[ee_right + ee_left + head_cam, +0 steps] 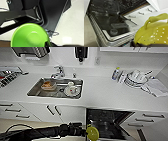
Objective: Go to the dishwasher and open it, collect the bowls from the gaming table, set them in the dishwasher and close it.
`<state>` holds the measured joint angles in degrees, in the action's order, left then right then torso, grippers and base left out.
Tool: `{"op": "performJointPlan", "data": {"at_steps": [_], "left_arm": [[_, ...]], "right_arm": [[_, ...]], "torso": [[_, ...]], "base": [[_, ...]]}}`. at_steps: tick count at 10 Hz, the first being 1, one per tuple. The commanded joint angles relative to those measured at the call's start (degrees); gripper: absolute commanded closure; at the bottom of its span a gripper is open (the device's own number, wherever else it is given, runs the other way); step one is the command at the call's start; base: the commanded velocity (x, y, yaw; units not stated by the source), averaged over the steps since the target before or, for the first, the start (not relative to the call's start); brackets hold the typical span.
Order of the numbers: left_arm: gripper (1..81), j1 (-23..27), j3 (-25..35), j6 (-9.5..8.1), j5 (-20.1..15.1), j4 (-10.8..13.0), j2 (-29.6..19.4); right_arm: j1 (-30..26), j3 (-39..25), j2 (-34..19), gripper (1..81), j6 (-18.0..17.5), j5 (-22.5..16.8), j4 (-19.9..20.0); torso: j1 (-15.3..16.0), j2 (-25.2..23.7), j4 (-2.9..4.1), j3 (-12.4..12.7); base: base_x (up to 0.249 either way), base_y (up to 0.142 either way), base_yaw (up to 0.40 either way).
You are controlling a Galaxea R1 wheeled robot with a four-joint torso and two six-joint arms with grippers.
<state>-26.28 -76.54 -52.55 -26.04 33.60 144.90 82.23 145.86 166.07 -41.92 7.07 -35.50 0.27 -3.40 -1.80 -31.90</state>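
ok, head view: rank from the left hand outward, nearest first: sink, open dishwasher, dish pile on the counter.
1. Open dark-interior dishwasher, right beside the left hand holding the yellow-green perforated dish.
2. Stainless-steel sink, beyond it on the counter, left of centre.
3. Pile of white dishes, at the counter's far right.

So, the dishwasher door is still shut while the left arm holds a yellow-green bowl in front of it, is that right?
Not quite: the dishwasher is open, its door down and dark interior exposed, as the head and left wrist views show. The left tool does hold the yellow-green bowl in front of it.
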Motion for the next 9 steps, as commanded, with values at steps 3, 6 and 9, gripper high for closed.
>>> {"op": "performJointPlan", "data": {"at_steps": [3,6,9], "left_arm": [[81.1,11.5,-5.9,-1.85,-4.5,-0.7,10.5],[81.1,14.6,-8.5,-2.29,-5.6,-0.8,15.9],[81.1,17.6,-11.0,-2.29,-6.1,-1.9,19.6]], "right_arm": [[0.9,-0.7,-0.7,81.1,-0.1,-2.4,-0.1],[0.7,-0.8,-0.7,81.1,-0.1,-2.4,-0.1],[0.8,-0.9,-0.6,81.1,-0.1,-2.4,-0.1]], "torso": [[0.0,0.0,0.00,-2.6],[0.0,0.0,0.00,-3.0],[0.1,0.1,0.00,-3.8]], "base": [[0.000,0.000,0.000],[0.000,0.000,0.000],[0.000,0.000,0.000]]}}
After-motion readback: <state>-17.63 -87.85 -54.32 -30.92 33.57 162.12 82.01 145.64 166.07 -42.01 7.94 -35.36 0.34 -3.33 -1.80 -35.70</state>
